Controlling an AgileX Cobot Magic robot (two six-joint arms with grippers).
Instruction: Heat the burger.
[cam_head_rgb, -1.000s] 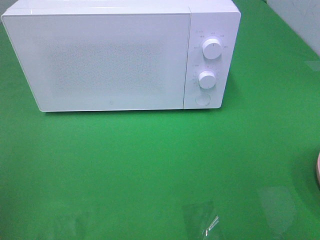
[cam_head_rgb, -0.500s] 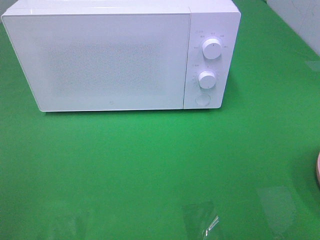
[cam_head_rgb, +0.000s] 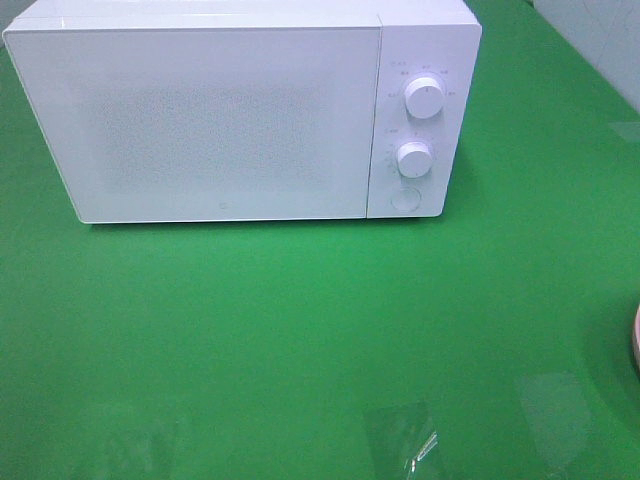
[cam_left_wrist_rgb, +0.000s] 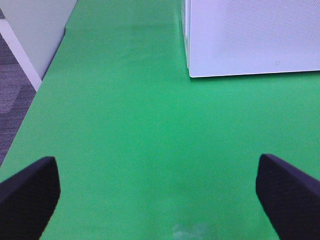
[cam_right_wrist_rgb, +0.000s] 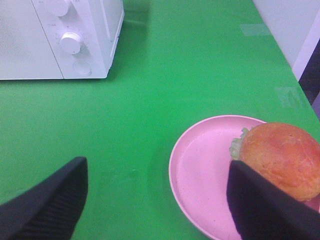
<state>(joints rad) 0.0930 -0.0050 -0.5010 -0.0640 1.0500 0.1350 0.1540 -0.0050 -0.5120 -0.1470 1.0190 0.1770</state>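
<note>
The burger (cam_right_wrist_rgb: 282, 157), with a golden-brown domed bun and a bit of green lettuce, sits on a round pink plate (cam_right_wrist_rgb: 200, 170) in the right wrist view. My right gripper (cam_right_wrist_rgb: 155, 205) is open and empty, its fingers wide apart, just short of the plate. A sliver of the plate (cam_head_rgb: 636, 345) shows at the right edge of the exterior view. The white microwave (cam_head_rgb: 240, 110) stands at the back with its door shut; it also shows in the right wrist view (cam_right_wrist_rgb: 60, 37) and the left wrist view (cam_left_wrist_rgb: 250, 35). My left gripper (cam_left_wrist_rgb: 157, 195) is open and empty over bare green cloth.
The microwave has two round knobs (cam_head_rgb: 425, 97) and a round button (cam_head_rgb: 404, 199) on its right panel. Green cloth (cam_head_rgb: 300, 330) covers the table. The table's left edge, a white wall and grey floor (cam_left_wrist_rgb: 15, 75) show in the left wrist view. Clear tape patches (cam_head_rgb: 405, 440) lie near the front.
</note>
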